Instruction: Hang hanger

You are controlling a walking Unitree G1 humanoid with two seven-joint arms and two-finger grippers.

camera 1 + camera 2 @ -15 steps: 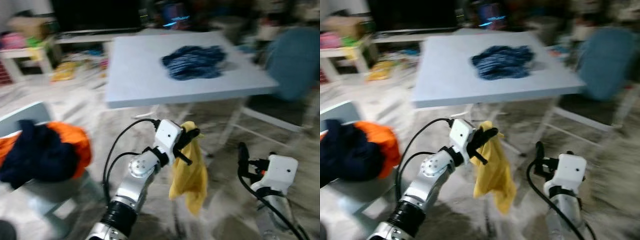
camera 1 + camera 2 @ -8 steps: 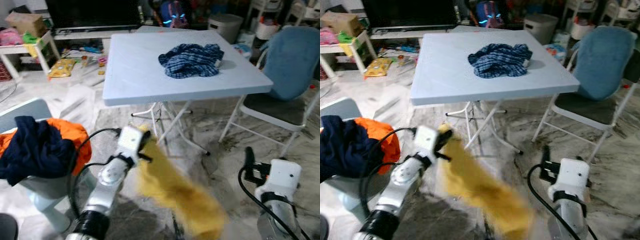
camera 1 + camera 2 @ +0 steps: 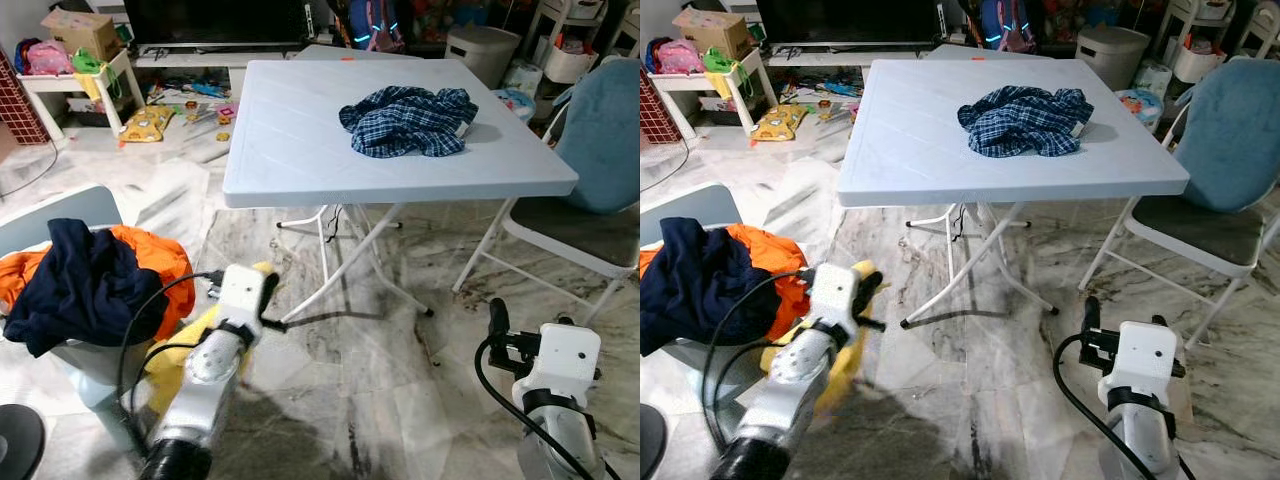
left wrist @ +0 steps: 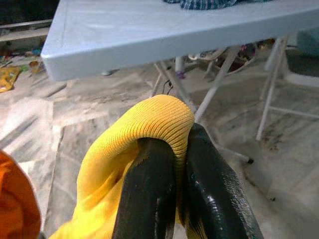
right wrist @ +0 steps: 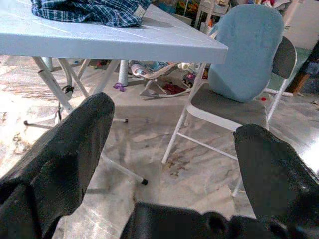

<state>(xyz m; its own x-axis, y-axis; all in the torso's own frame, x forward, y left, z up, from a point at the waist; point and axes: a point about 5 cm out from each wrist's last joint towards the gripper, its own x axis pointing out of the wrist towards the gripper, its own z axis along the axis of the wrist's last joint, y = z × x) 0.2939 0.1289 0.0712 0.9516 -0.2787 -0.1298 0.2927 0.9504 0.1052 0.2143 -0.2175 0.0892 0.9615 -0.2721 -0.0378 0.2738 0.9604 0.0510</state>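
Note:
My left gripper is shut on a fold of yellow knit cloth, which hangs below the wrist. That gripper sits low on the left, beside a pile of orange and navy clothes. I see no hanger. My right gripper is open with nothing between its fingers, and it is held low at the right above the marble floor. A blue plaid shirt lies crumpled on the pale blue folding table.
A folding chair with a blue cushion stands right of the table. The clothes pile rests on a pale seat at the left. Toys, a box and a low shelf clutter the floor behind. A dark round object sits at bottom left.
The left arm has swung left and down with the yellow cloth, from in front of the table to beside the clothes pile. The camera has shifted and steadied. The right arm is unmoved.

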